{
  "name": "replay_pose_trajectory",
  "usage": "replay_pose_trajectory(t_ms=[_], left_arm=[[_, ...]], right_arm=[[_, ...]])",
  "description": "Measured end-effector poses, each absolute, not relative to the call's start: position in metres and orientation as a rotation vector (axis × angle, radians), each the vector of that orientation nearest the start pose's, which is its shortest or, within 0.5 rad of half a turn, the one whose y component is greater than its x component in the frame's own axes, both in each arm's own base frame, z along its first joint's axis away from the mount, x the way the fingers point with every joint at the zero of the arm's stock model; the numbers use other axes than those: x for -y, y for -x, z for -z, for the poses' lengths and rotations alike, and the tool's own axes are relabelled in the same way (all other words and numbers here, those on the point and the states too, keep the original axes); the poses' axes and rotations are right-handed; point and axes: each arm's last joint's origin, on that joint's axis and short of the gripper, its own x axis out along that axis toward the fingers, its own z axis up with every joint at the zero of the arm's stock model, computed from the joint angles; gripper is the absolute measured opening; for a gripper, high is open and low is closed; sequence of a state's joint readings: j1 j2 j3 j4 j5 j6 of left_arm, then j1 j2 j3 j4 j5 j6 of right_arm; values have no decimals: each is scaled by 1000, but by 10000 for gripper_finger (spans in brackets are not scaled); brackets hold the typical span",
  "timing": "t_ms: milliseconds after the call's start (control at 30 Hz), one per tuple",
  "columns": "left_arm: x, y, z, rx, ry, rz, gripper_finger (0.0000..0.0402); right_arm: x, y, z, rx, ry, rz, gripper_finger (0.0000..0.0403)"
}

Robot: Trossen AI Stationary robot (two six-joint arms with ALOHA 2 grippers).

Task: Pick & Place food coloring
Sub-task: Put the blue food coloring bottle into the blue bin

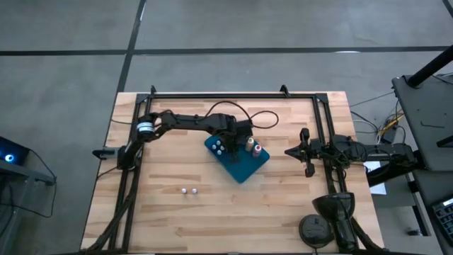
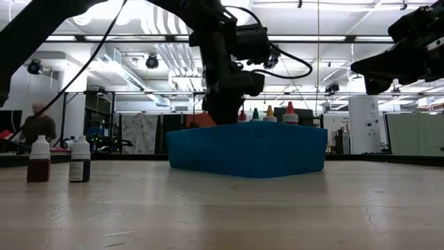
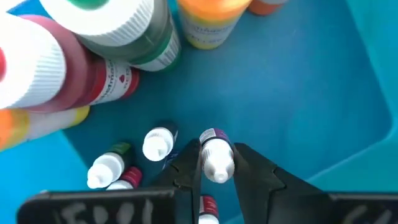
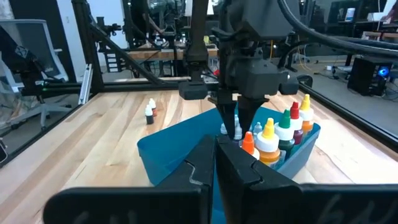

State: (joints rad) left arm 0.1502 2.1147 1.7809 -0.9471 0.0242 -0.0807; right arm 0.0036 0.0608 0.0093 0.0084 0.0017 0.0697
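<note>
On the wooden tabletop (image 1: 283,205) we see two bottles (image 1: 188,190) left; left gripper (image 3: 217,163) jaws clasp a white-capped bottle (image 3: 216,158) inside the blue tray (image 1: 244,170); right gripper (image 1: 291,151) jaws closed, empty.

Bottles (image 1: 253,147) in tray (image 1: 241,168); two bottles (image 1: 188,190) on table (image 1: 283,212).

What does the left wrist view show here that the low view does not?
Only the left wrist view: the left gripper shut on a small white-topped bottle inside the blue tray, with more white-topped bottles beside it. Only the low view: two small bottles standing on the table, away from the tray, and the right arm raised. Both: the tray and the coloured-top bottles.
</note>
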Motion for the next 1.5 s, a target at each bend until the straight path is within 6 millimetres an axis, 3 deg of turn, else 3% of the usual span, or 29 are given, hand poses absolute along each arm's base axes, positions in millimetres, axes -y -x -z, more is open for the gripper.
replay_pose_trajectory(t_ms=[367, 567, 1000, 1500], left_arm=[[-65, -434, -213, -1240, 175, -160, 53], [-66, -438, -199, -1260, 171, -165, 53], [-67, -441, -190, -1271, 168, -167, 53], [-67, -443, -189, -1264, 168, -166, 53]], right_arm=[[0, -101, -163, -43, -69, -1, 9], [0, -101, -163, -43, -70, 0, 9], [0, -101, -163, -43, -70, 0, 9], [0, -101, -163, -43, -68, 0, 9]])
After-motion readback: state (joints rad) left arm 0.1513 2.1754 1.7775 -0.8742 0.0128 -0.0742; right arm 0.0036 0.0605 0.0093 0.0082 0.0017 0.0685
